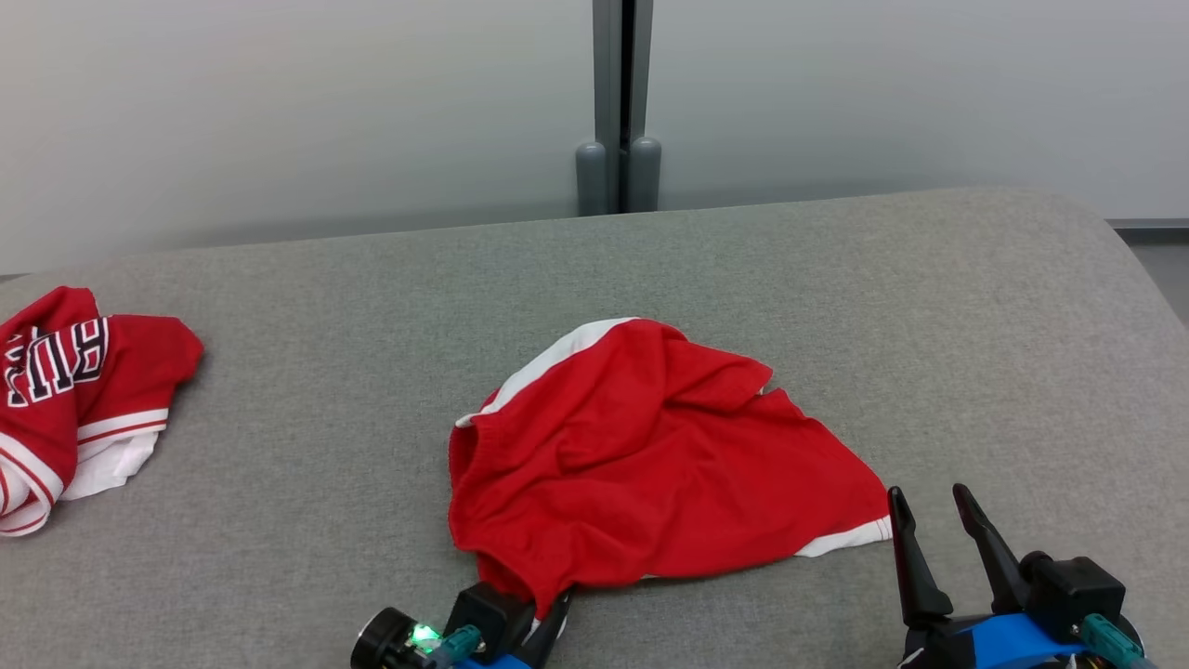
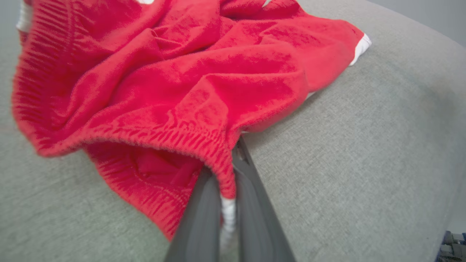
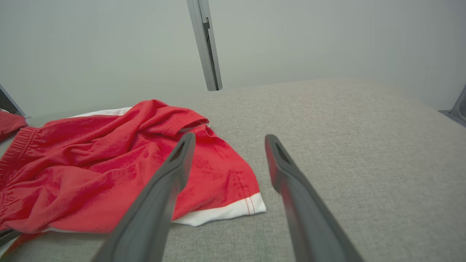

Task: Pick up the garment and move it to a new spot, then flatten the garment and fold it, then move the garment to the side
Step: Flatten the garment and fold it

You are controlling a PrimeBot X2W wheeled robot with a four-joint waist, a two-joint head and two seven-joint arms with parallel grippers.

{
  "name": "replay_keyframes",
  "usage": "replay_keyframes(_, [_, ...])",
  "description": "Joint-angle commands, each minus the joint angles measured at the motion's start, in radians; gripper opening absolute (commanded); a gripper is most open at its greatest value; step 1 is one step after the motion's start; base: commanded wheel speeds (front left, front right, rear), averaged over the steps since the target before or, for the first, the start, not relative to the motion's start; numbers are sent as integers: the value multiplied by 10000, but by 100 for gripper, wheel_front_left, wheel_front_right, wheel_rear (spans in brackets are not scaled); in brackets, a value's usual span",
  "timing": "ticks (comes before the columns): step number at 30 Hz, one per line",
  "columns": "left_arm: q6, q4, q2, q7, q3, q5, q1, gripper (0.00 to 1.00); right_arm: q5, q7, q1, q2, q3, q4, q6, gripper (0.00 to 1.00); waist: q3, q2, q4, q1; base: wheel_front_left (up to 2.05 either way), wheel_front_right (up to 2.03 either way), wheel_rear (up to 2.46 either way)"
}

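Note:
The garment is a crumpled pair of red shorts with white trim, lying in the middle of the grey padded surface. My left gripper is shut on its near waistband corner, at the bottom of the head view. Seen from the left wrist, the gathered red waistband is pinched between the two dark fingers. My right gripper stands open just right of the shorts' white-hemmed leg corner, with nothing between its fingers.
A second red and white garment with lettering lies bunched at the left edge of the grey surface. A pale wall with a grey post rises behind. The surface drops off at the far right.

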Motion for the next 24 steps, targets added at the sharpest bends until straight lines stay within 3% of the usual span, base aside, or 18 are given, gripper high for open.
replay_keyframes(1, [74, -125, 133, -76, 247, -114, -136, 0, 41, -4, 89, -24, -18, 16, 1, 100, 12, 0, 111, 0, 0, 0, 0])
replay_keyframes(12, [376, -1635, 1087, -112, 1586, -201, 726, 0, 101, -4, 48, -27, 31, 183, 1, 100, 67, 0, 833, 0, 0, 0, 0])
replay_keyframes(13, [364, -1681, 1079, -114, 1642, -238, 768, 10, 102, -4, 26, -25, 19, 190, 1, 100, 76, 0, 876, 0, 0, 0, 0])
replay_keyframes(14, [331, -1772, 1039, -113, 1723, -254, 832, 46, 106, -4, 7, -25, 16, 204, 1, 100, 74, 0, 909, 0, 0, 0, 0])
replay_keyframes(15, [311, -1917, 977, -115, 1852, -320, 901, 100, 114, -4, -1, -25, 22, 209, 1, 100, 73, 0, 936, 0, 0, 0, 0])
replay_keyframes(24, [339, -4138, 584, -107, 4033, -322, 2123, 100, 149, -5, 119, -25, -72, 293, 1, 100, -86, 0, 1107, 0, 0, 0, 0])
